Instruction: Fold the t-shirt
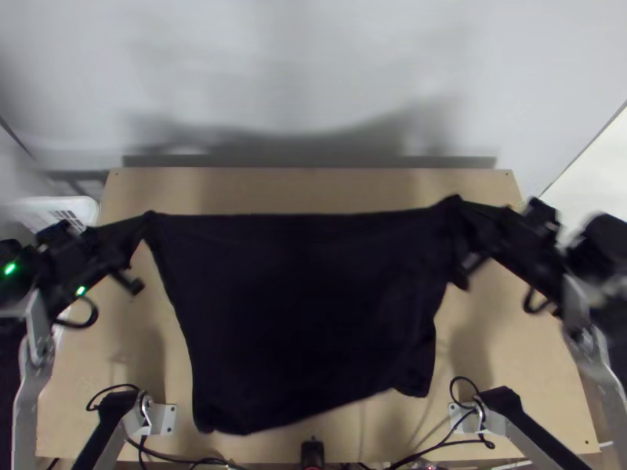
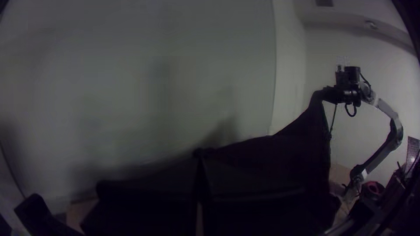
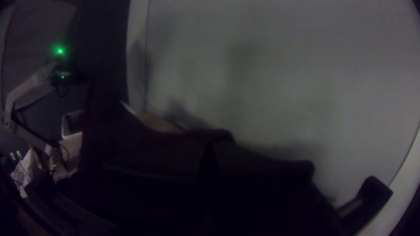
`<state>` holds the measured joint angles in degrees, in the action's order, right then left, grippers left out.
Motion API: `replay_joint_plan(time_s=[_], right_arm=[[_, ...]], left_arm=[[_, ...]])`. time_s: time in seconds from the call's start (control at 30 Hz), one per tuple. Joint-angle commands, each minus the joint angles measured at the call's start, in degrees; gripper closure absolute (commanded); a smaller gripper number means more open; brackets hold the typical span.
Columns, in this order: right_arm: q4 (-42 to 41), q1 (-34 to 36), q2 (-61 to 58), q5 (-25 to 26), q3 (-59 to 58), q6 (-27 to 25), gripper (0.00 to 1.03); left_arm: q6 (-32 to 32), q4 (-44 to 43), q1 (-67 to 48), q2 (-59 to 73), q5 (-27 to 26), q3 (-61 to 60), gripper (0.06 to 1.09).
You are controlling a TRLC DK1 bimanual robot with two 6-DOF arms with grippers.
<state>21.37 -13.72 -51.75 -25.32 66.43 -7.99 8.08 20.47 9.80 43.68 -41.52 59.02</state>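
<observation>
A big black cloth t-shirt [image 1: 302,313] is hung between the two robot arms, above the pale wooden surface [image 1: 353,188]. From where I stand, the important relation is this: the stretched top edge runs sideways, from one arm to the other, and the rest of the cloth comes down from this edge towards the side where the arm bases are. So the wide direction of the spread shirt lies crosswise, and the free lower edge is nearer to the bases than both pincers.

The left pincer, with flat black fingers [image 2: 200,154], is pressed together on one upper corner; the right pincer, also black [image 3: 210,143], pinches the opposite one. Neither arm is the nearer one; each has its own corner, almost level with the other in the top view. The lower edge is not so even: it reaches closer to the bases on the left arm's side. Whether it touches the surface, I cannot tell, and I cannot make out which part of the shirt is at each corner.

In my opinion the cloth should next be laid down flat, with both pincers going together. If one goes ahead, the slanting lower edge could turn under itself and make a crooked first fold.
</observation>
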Motion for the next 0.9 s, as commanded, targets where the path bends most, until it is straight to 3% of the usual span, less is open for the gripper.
replay_joint_plan(time_s=[0.0,0.33,0.63,0.87], right_arm=[[-12.22,1.94,-11.89,0.01,-7.02,-1.86,1.00],[-21.37,3.08,-37.11,0.01,-1.83,-5.81,1.00],[-21.01,3.17,-57.24,0.27,12.58,-7.74,1.00],[-12.58,3.70,-72.09,4.23,29.02,-9.50,1.00]], left_arm=[[1.24,-12.47,0.57,13.36,0.38,-5.15,1.04],[4.76,-23.72,-5.23,42.45,5.66,-1.72,1.04],[6.16,-25.13,-6.90,60.29,10.14,8.21,1.04],[6.25,-20.56,-5.94,67.41,11.72,16.12,1.04]])
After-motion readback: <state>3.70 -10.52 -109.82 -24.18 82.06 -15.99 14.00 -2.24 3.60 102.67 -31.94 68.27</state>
